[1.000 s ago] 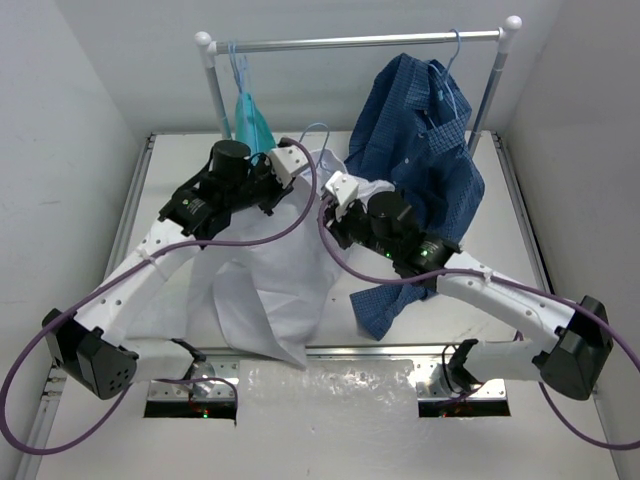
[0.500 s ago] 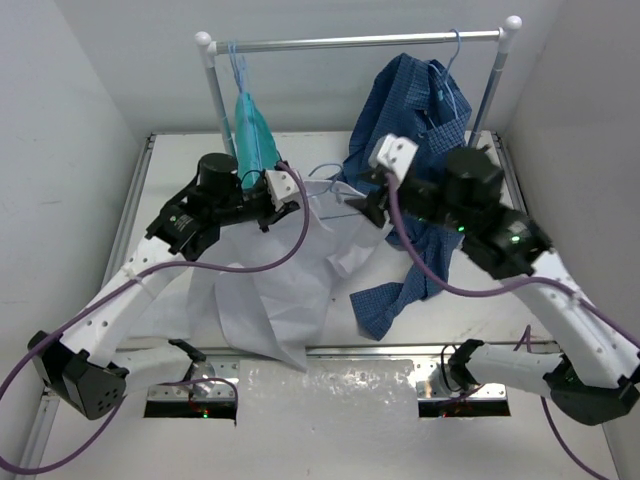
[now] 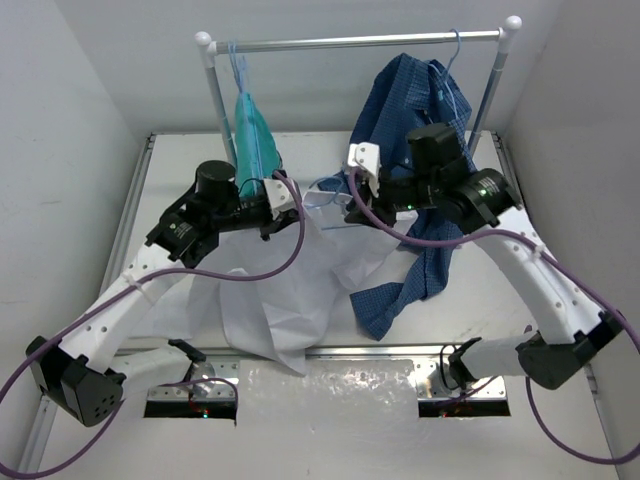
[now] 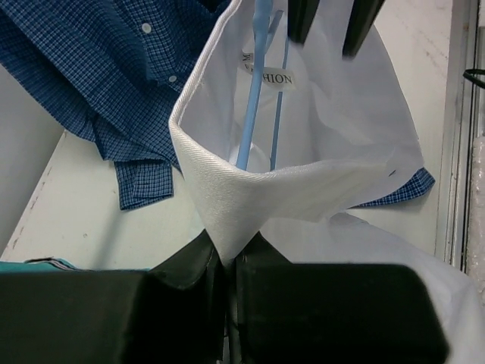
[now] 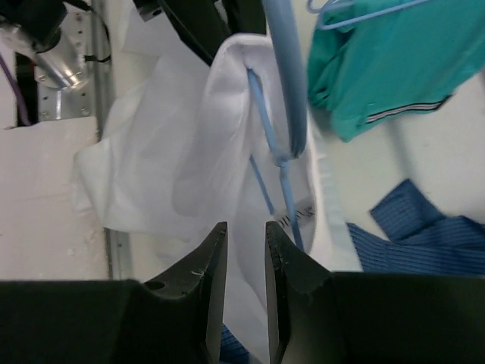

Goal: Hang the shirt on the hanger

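Observation:
The white shirt (image 3: pixel 290 290) lies spread on the table with its collar lifted. My left gripper (image 3: pixel 288 205) is shut on the collar's edge (image 4: pixel 227 220) and holds it up. The pale-blue wire hanger (image 3: pixel 325 188) sits inside the collar opening, its neck and wires passing the label (image 4: pixel 254 98). My right gripper (image 3: pixel 353 210) hovers just right of the collar. Its jaws (image 5: pixel 242 235) stand slightly apart with nothing between them, and the shirt and hanger (image 5: pixel 284 114) are right in front. Its fingertips (image 4: pixel 326 23) show at the top of the left wrist view.
A clothes rail (image 3: pixel 350 42) stands at the back. A teal-green garment (image 3: pixel 255 140) hangs at its left. A dark blue checked shirt (image 3: pixel 430 150) hangs at its right and trails onto the table. White walls close in both sides.
My right arm rose from close by the collar, swung right, then came back toward the collar. My left gripper kept its hold on the collar and shifted slightly nearer.

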`<state>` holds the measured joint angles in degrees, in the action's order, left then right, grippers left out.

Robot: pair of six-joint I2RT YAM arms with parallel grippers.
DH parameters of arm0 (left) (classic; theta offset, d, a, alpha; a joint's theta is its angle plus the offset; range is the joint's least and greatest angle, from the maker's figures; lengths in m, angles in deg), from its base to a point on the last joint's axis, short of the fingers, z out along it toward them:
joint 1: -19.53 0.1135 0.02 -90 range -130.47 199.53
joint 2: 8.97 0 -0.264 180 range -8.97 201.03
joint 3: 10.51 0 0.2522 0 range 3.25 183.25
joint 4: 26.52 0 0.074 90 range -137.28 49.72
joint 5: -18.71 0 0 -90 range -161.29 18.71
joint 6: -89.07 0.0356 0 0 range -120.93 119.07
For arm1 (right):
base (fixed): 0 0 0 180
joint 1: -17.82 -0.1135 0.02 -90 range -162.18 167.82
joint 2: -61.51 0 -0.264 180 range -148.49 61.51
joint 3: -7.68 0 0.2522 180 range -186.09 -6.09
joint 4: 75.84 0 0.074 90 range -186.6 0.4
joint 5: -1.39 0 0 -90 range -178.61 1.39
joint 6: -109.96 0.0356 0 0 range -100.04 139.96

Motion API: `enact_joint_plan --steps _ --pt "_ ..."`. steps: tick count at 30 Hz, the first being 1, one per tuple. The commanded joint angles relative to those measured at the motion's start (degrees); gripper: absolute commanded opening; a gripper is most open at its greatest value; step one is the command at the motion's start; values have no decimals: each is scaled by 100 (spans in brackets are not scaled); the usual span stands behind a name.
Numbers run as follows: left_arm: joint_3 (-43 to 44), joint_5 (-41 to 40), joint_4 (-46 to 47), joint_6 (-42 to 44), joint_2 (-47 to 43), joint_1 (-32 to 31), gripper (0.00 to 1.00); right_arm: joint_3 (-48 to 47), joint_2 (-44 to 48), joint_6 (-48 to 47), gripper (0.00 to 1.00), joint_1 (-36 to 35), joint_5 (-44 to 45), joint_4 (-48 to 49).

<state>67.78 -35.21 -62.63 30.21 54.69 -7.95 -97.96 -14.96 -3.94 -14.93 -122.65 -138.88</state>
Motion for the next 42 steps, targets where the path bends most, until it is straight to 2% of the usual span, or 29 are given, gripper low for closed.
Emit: enact_joint_plan --steps 1,5,9,13,19,31,34,38,39,40,41,42 --pt "24 374 503 -134 -222 59 0 90 1 59 24 6 -630 295" --pt "-28 514 503 -90 -284 68 0 354 -88 298 27 15 -525 944" --pt "-107 506 451 -20 -345 59 0 451 -105 342 29 15 -567 1130" --pt "-187 418 451 -46 -389 77 0 364 8 343 30 15 -849 1034" --pt "-231 479 512 -64 -354 85 0 275 158 140 30 15 -543 639" --pt "-213 769 556 -195 -363 85 0 600 -167 263 38 6 -446 1279" --pt "-248 813 687 -362 -354 85 0 881 -184 324 32 -3 -498 1831" --pt "-292 822 890 -652 -328 103 0 1075 -202 412 23 -3 -569 1992" --pt "-283 840 916 -679 -328 120 0 1136 -176 421 19 -12 -499 1983" --pt "-275 840 925 -714 -310 129 0 1172 -141 421 7 -3 -489 1983" --pt "-248 840 925 -740 -267 164 0 1233 -97 430 0 6 -472 1983" --pt "-231 857 847 -758 -249 269 0 1347 51 456 0 6 -376 2001"
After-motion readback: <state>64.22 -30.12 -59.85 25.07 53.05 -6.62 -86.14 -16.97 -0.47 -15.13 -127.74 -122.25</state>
